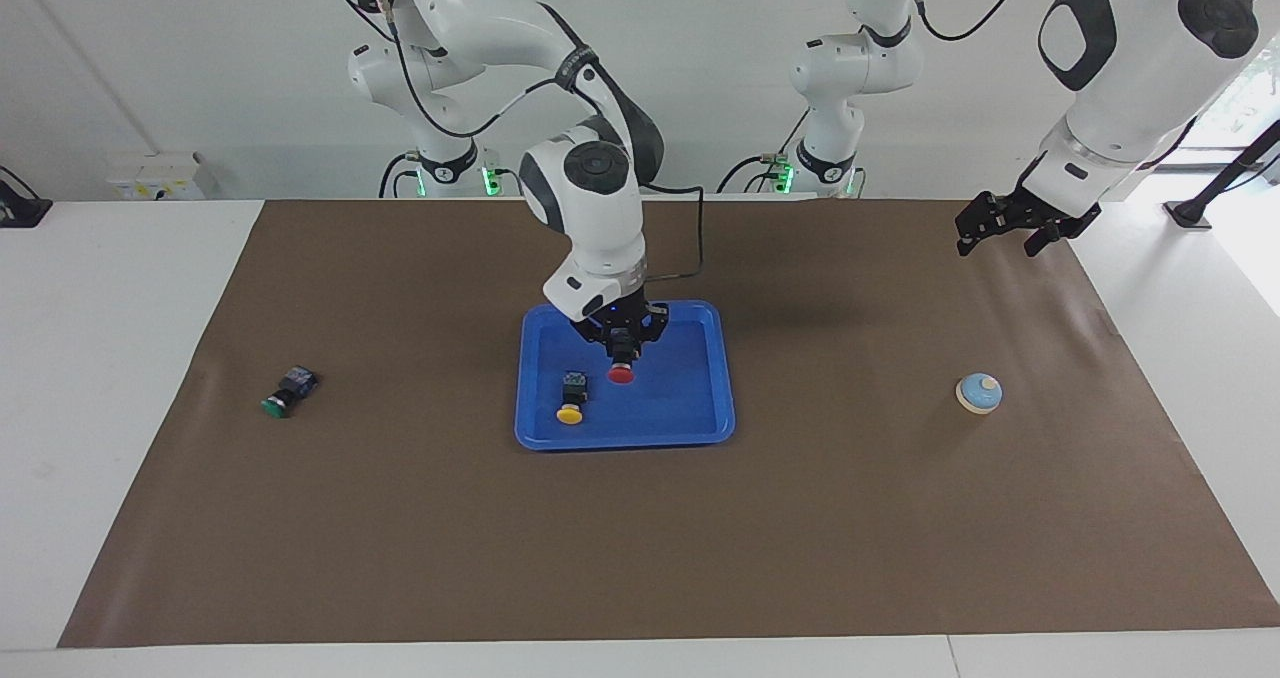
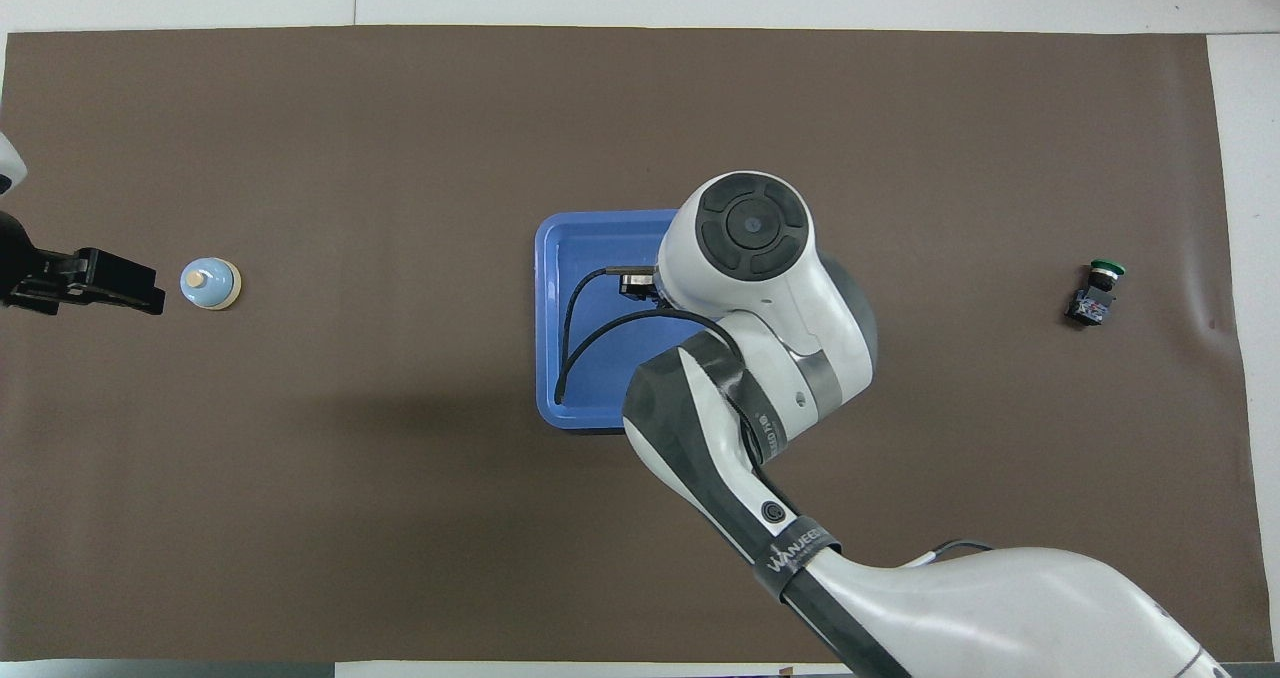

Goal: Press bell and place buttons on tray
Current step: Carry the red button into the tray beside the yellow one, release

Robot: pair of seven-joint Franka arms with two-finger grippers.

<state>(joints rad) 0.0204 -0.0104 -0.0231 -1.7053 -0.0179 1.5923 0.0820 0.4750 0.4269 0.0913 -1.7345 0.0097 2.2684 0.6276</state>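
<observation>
My right gripper point(image 1: 622, 351) is shut on the red button point(image 1: 621, 372) and holds it on its side, low over the middle of the blue tray point(image 1: 625, 442). The yellow button point(image 1: 570, 399) lies in the tray beside it. The green button point(image 1: 286, 393) lies on its side on the mat toward the right arm's end point(image 2: 1095, 294). The light-blue bell point(image 1: 979, 393) stands toward the left arm's end point(image 2: 210, 284). My left gripper point(image 1: 1010, 228) point(image 2: 130, 293) waits open in the air over the mat near the bell. In the overhead view the right arm hides its gripper, the red and yellow buttons and much of the tray point(image 2: 548, 258).
A brown mat point(image 1: 640, 538) covers the table, with white tabletop around it. The right arm's black cable point(image 2: 575, 343) loops over the tray.
</observation>
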